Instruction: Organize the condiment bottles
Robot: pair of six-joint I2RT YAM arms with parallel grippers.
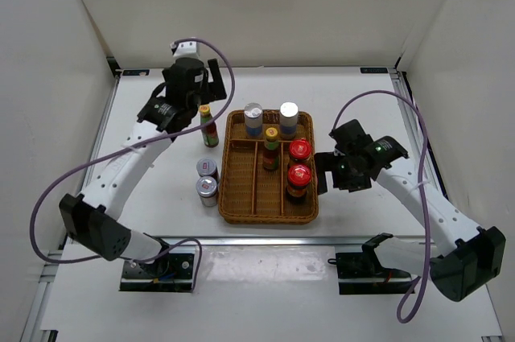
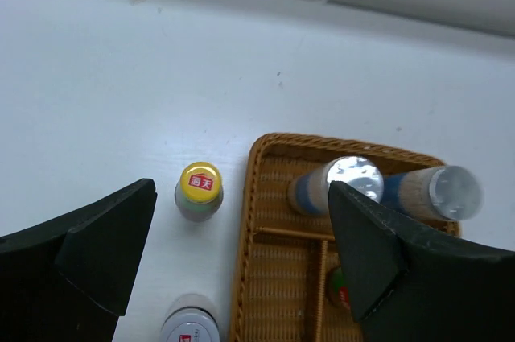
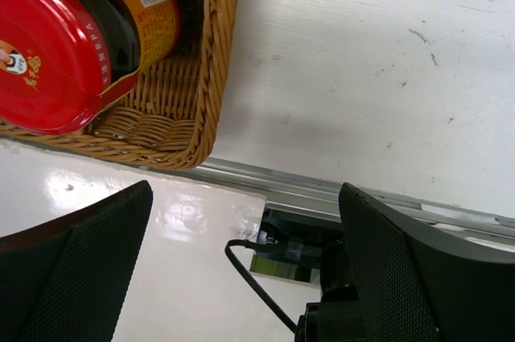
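Top view: wicker tray [image 1: 269,216] sits mid tabletop [image 1: 362,109]. Back compartment holds two silver-capped shakers [image 1: 253,117], upright. Middle slot has a trayed yellow-capped bottle [image 1: 271,147]. Right slot holds two red-capped jars [image 1: 299,150], one behind the other. Left of the tray on the tabletop stands a loose yellow-capped bottle [image 1: 208,125]. Nearer the arms are two silver-lidded jars [image 1: 208,169], close together. Left arm [image 1: 129,157] reaches over the loose yellow-capped bottle. Right arm [image 1: 418,197] ends just right of the tray.

Left wrist view: left fingers [image 2: 88,253] wide apart, holding nothing. The loose yellow-capped bottle stands below between them, just beside the tray rim.

Right wrist view: right fingers [image 3: 72,269] wide apart, empty, above the tabletop by the tray's corner. One red-capped jar sits in that corner.
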